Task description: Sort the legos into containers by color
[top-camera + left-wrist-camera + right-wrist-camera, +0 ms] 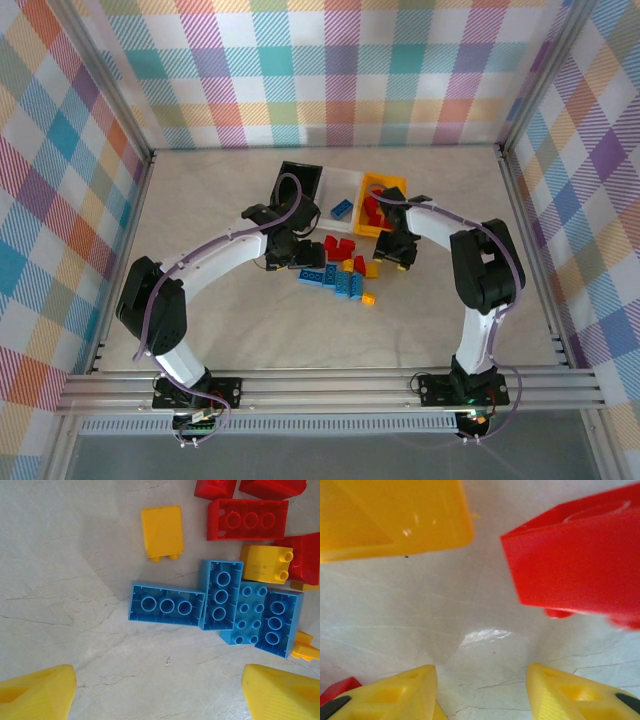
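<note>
From above, the black bin point(298, 182), white bin point(352, 185) and yellow bin point(386, 181) stand side by side at the middle of the table's point(210, 210) far edge. The white bin holds one blue brick point(342, 208) and the yellow bin holds red bricks point(375, 210). The loose legos point(340, 272) cluster just nearer than the bins, about the table's centre. The left gripper point(288, 250) hangs at the cluster's left edge and the right gripper point(398, 250) at its right edge. The table's left side, right side and near edge lie bare.

In the left wrist view, the left gripper point(157, 695) is spread wide with nothing between its fingers point(35, 695), over bare table. Just beyond it, four blue pieces point(167, 605) lie edge to edge.

In the right wrist view, the right gripper point(482, 695) is parted and holds nothing. A red piece point(575, 570) lies ahead to the right. The yellow shape point(390, 515) to the left is too close to tell brick from bin.
</note>
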`<state>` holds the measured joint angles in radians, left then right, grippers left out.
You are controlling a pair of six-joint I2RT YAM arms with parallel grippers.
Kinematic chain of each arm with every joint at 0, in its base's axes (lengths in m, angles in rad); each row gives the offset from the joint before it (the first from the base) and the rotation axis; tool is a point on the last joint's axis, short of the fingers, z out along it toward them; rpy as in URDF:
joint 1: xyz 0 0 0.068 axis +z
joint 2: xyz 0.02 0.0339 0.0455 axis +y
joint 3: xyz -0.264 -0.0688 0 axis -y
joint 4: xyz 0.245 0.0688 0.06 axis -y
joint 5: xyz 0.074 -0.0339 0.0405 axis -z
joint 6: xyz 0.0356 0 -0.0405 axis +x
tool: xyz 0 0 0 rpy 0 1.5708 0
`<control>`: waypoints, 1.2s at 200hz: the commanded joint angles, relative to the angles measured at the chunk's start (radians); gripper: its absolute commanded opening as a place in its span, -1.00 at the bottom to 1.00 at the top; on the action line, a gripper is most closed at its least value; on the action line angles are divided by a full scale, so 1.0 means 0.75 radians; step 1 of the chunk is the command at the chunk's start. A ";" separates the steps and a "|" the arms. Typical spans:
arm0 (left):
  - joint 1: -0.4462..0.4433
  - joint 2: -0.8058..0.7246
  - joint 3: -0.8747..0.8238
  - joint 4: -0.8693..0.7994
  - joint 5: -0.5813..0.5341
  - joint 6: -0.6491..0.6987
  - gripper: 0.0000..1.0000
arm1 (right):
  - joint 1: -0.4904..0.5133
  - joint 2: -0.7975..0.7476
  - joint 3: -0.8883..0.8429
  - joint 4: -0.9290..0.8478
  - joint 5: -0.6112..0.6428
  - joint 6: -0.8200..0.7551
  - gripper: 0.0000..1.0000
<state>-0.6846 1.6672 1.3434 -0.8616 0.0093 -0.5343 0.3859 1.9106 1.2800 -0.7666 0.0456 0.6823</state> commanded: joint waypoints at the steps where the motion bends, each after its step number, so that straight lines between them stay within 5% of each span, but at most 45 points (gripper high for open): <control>1: 0.009 -0.003 0.025 -0.024 0.004 -0.001 0.73 | -0.020 0.018 0.033 0.004 0.012 -0.038 0.01; 74: 0.010 0.029 0.027 0.016 0.016 -0.036 0.73 | -0.166 -0.132 -0.019 -0.022 0.044 -0.192 0.28; 132: 0.010 0.089 0.060 0.042 0.051 -0.049 0.73 | -0.267 -0.054 0.027 0.049 -0.086 -0.460 0.28; 240: 0.011 0.092 0.058 0.018 0.049 -0.048 0.73 | -0.291 0.075 0.132 0.104 -0.006 -0.797 0.20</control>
<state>-0.6846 1.7348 1.3598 -0.8345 0.0364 -0.5613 0.1783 1.9339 1.3479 -0.6918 0.0227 0.1356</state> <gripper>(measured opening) 0.864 0.618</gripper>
